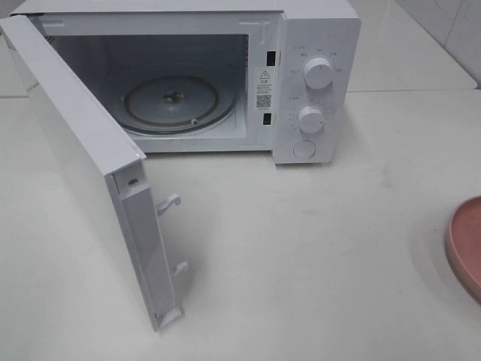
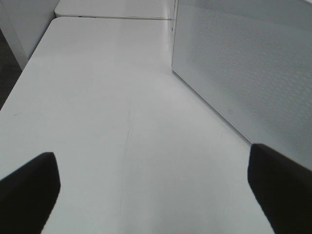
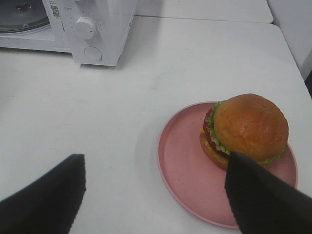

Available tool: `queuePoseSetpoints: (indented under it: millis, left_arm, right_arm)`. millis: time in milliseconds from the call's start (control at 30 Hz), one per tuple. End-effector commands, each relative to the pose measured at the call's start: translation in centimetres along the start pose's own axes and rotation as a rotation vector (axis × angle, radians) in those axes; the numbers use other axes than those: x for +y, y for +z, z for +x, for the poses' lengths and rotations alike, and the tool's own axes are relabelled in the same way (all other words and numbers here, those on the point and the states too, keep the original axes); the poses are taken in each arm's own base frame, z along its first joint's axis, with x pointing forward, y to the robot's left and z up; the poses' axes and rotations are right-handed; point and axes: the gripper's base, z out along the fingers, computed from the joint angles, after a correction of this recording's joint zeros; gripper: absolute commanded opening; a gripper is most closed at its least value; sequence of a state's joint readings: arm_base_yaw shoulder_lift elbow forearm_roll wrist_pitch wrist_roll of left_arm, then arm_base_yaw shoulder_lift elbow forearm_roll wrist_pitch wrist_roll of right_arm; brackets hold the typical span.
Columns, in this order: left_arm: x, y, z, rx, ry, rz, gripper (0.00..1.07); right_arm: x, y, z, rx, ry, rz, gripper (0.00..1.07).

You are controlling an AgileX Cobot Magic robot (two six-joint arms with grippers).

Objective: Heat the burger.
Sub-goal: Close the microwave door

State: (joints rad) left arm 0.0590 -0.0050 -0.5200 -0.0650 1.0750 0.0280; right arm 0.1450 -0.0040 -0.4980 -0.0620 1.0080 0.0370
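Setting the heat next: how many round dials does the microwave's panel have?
2: the upper dial and the lower dial, stacked on the microwave panel right of the cavity.

Burger (image 3: 246, 129) on plate (image 3: 185, 170), right of microwave (image 1: 316, 83); turntable (image 1: 171, 101) inside; door (image 1: 83, 165) front-left.

Glossy-bunned burger (image 3: 248, 129) on matt pink plate (image 3: 183, 168) (smooth white table (image 1: 316, 256)).

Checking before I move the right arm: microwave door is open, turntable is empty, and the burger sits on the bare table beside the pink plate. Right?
Not quite. The burger sits on the pink plate, not on the bare table, as the right wrist view shows. The microwave door is open and the turntable is empty, as you said.
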Motion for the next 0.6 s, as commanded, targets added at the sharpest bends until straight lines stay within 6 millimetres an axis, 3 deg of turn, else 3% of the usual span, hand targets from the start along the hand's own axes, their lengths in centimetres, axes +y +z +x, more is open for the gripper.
queuePoseSetpoints:
  millis: [33,600]
  left_arm:
    - [-0.05,0.00,0.08,-0.009,-0.004,0.004,0.98]
    - [-0.05,0.00,0.08,-0.009,-0.004,0.004,0.98]
  right_arm:
    - [-0.02,-0.32,0.15,-0.036,0.000,0.005,0.75]
    - [-0.02,-0.32,0.15,-0.036,0.000,0.005,0.75]
